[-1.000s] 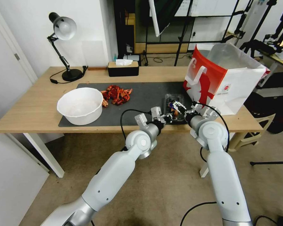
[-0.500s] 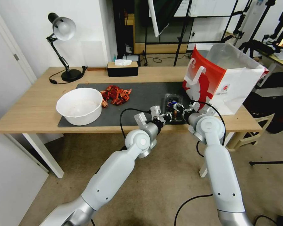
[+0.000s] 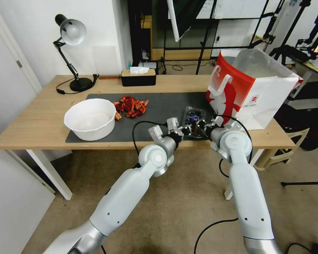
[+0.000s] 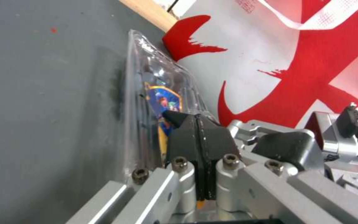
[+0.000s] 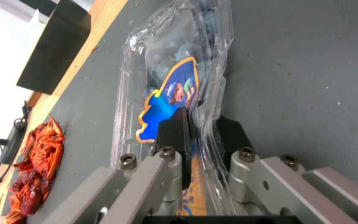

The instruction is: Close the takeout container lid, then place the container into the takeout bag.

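Right hand grips the takeout container edge; left hand pinched closed, hiding its near rim.

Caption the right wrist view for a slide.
Right tool gripping the edge of the clear blueberry box on the grey mat.

the left gripper has its black jaws pressed together against the near edge of the takeout container, which lies on the grey mat. the takeout bag stands just beside the container. the right gripper sits nearby.
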